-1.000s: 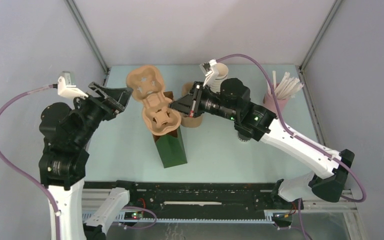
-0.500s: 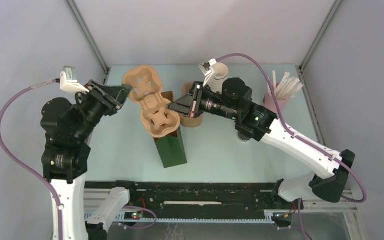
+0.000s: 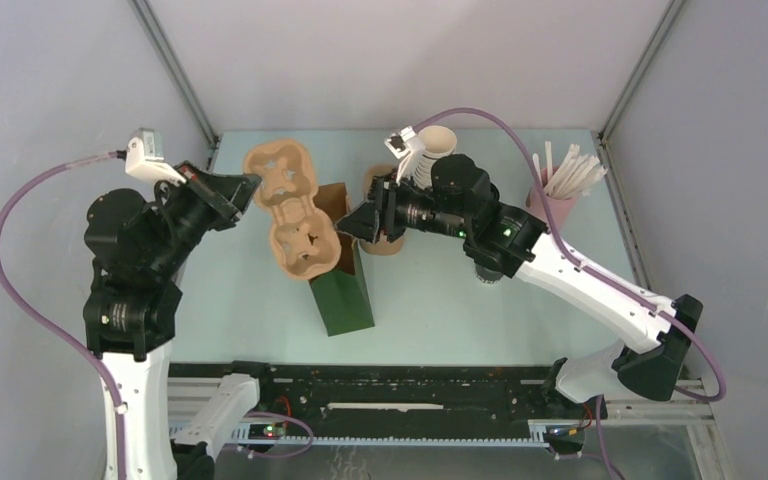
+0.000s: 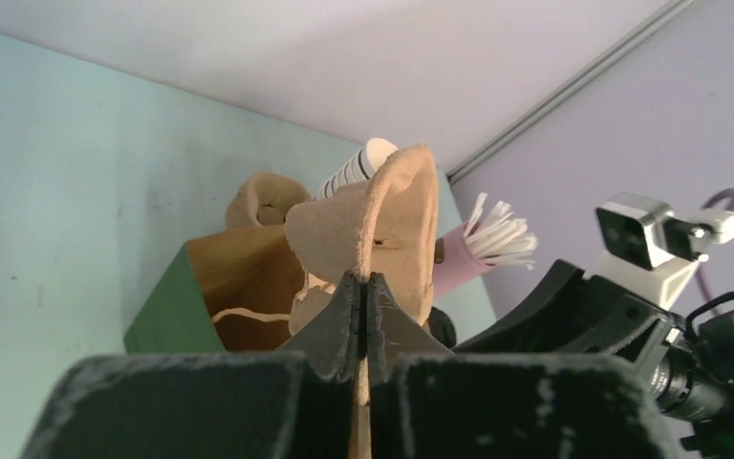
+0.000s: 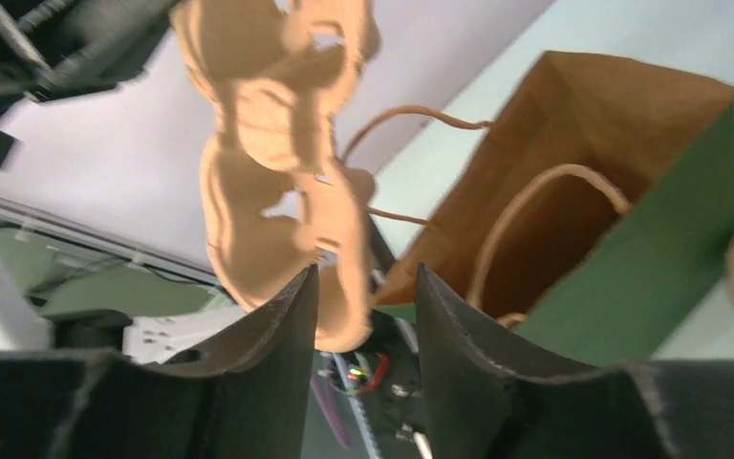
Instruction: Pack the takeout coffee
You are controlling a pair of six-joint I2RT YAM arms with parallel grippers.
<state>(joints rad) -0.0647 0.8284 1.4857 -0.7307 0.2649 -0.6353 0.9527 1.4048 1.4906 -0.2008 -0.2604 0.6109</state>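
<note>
The pale green surface (image 3: pixel 440 300) carries a tall green paper bag with a brown inside (image 3: pixel 345 295). The bag stands upright with its mouth open and one twisted paper handle sticking out past the rim, the other lying over the mouth. Over the left side of that mouth hangs a tan moulded-pulp cup carrier (image 3: pixel 288 215), held in the air on a slant. Its lower end is at the bag's rim, though whether it touches the bag cannot be told. The left hand (image 3: pixel 248 183) holds the carrier by its upper edge. The left wrist view shows that hand (image 4: pixel 361 287) pressed tight together with only the thin pulp wall between its two fingers. The right hand (image 3: pixel 352 224) hovers at the right side of the bag's mouth. Its fingers (image 5: pixel 296 316) are partly apart and grip nothing, and the carrier's lower end shows just beyond the gap. The takeout coffee (image 3: pixel 486 274), a small dark cup, stands on the surface to the right of the bag, apart from it and mostly hidden under the right arm.
</note>
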